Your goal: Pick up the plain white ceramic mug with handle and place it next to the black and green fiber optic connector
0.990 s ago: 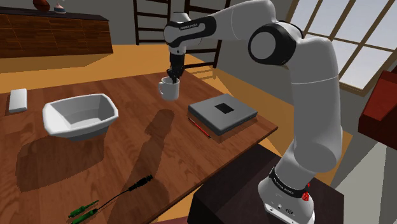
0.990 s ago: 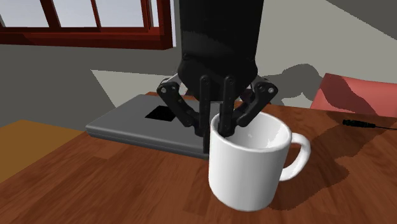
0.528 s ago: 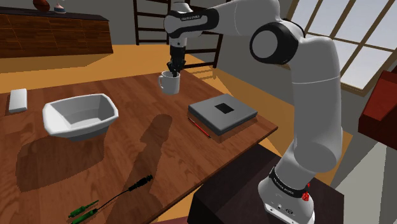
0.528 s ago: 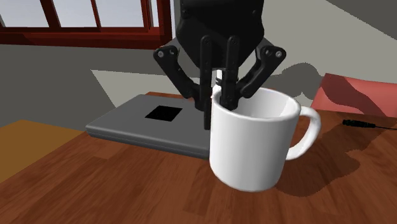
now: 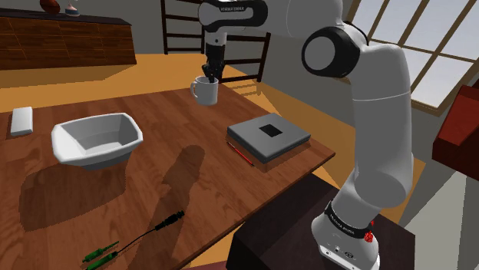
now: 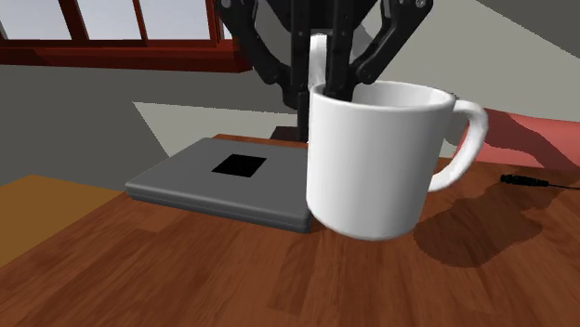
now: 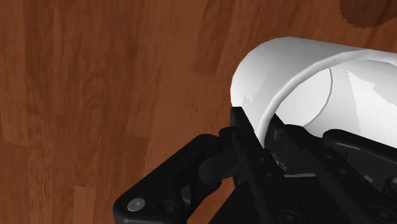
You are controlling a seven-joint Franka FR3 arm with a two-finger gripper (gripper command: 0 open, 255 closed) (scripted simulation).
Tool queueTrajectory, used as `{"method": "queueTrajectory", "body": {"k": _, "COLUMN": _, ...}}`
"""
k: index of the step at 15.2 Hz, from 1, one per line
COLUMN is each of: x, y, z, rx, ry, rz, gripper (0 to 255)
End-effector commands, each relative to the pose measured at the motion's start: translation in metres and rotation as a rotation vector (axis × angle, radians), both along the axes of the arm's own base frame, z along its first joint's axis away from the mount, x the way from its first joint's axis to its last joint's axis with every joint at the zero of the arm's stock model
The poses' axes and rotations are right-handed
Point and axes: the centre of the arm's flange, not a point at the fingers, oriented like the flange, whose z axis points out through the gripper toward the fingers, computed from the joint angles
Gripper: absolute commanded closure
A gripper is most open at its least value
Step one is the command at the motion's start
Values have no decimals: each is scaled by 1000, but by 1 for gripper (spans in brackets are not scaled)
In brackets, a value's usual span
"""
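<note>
The white arm [image 5: 368,100] fills the right of the shoulder view and reaches to the upper middle. A black band near its wrist [image 5: 230,9] and a collar at its base [image 5: 343,222] carry white lettering, too small to read. The wooden table [image 5: 153,192] spans the left and centre, with the dark stand [image 5: 276,230] at lower right.

On the table, a flat grey case [image 5: 269,136] with a black square on its lid lies right of centre. A white bowl [image 5: 92,157] sits at centre left.

The white mug [image 6: 372,158] hangs clear of the wood at the upper middle of the shoulder view, over the table's far edge. Its handle points to the second exterior view's right and its shadow falls below it. The black gripper [image 6: 321,79] is clamped on the mug's rim, one finger inside the wall and one outside.

The black and green connector cable [image 5: 170,220] lies at lower left, well apart from the mug. Bare wood crossed by the arm's shadow lies between them, the bowl to one side and the case to the other. A white block [image 5: 21,120] rests at far left. A red pencil [image 5: 240,154] lies just beside the case.
</note>
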Motion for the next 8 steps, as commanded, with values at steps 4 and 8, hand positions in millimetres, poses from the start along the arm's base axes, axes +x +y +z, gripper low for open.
{"method": "queueTrajectory", "body": {"k": 4, "x": 0, "y": 1, "z": 26, "rx": 0, "ry": 0, "rz": 0, "gripper": 255}}
{"method": "queueTrajectory", "body": {"k": 8, "x": -13, "y": 38, "z": 30, "rx": 0, "ry": 0, "rz": 0, "gripper": 255}}
